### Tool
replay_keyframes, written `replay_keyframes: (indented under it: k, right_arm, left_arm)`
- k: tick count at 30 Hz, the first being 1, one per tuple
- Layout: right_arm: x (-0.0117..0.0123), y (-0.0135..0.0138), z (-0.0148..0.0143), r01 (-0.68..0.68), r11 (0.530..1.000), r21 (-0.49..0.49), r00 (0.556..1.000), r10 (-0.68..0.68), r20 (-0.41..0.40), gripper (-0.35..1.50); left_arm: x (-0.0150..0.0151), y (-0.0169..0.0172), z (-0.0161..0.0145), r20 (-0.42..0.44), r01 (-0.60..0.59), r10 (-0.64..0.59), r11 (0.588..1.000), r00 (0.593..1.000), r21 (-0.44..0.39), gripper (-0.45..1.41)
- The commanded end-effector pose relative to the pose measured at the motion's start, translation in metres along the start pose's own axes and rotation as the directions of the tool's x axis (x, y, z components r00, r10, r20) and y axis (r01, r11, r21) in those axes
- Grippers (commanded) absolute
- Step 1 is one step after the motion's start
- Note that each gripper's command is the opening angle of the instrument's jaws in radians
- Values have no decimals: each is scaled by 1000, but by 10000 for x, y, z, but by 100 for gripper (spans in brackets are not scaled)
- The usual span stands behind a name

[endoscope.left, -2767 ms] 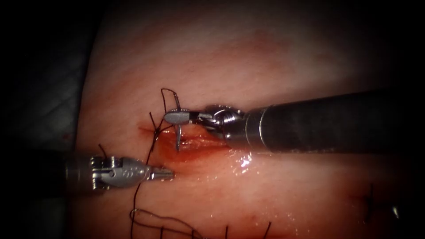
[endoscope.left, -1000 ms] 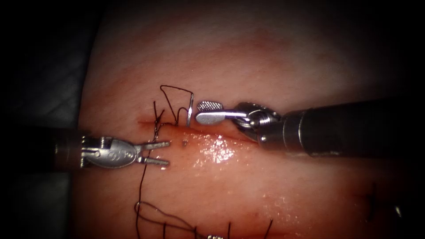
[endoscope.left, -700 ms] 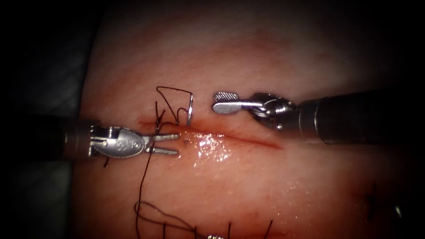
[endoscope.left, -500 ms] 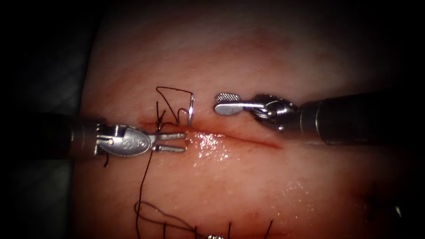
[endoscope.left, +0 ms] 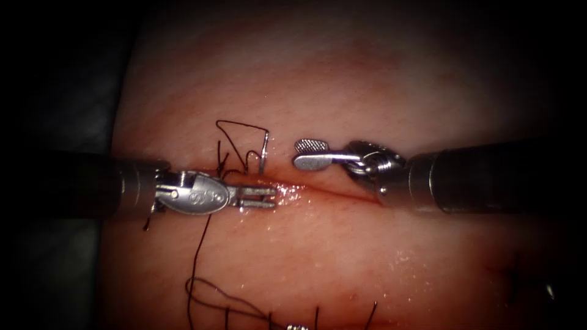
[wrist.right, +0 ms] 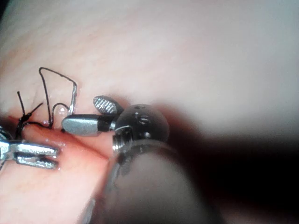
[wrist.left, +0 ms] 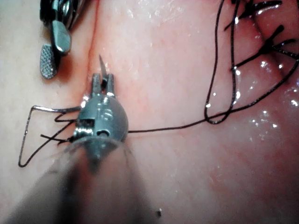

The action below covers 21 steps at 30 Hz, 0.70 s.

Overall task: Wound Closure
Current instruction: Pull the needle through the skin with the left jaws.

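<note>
Needle (endoscope.left: 263,153): you find it standing in the tissue (endoscope.left: 342,256) at the upper lip of the cut (endoscope.left: 330,190), toward the cut's left end. Its rear shank rises upright from the surface with the thread (endoscope.left: 199,256) joined at the top; in the left wrist view a pointed tip (wrist.left: 100,63) pokes out of the tissue just ahead of the left tool's jaws. No tool holds it.

Left tool (endoscope.left: 264,197): your jaws are slightly parted, empty, lying along the cut, just at 6 o'clock of the needle's shank. They touch nothing but wet tissue as far as can be seen.

Right tool (endoscope.left: 306,153): your jaws are open, one flat face up, empty, just at 3 o'clock of the needle, apart from it.

Thread: it loops from the needle's top toward 9 o'clock, drops to the knotted stitch (endoscope.left: 220,165) at the cut's left end, then trails toward 6 o'clock under the left tool into loose coils.

Red fluid (endoscope.left: 287,190): it glistens along the cut beside the left jaws.
</note>
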Motion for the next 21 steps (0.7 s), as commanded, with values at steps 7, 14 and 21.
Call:
replay_keyframes:
  k: [7, 14, 21]
  right_arm:
    - [-11, -1, 7, 6, 1000, 0, 1000, -6, -1, 81]
    - [-15, -4, 6, -28, 1000, -10, 1000, 28, -2, 5]
    - [-16, -4, 6, -33, 999, -11, 999, 33, -3, 42]
  left_arm:
    - [1, 1, 5, -22, 332, -334, 941, 942, -65, -45]
    - [26, 5, -2, -113, 680, -691, 723, 714, -122, -45]
    - [46, 10, -8, -113, 889, -912, 409, 394, -204, -45]
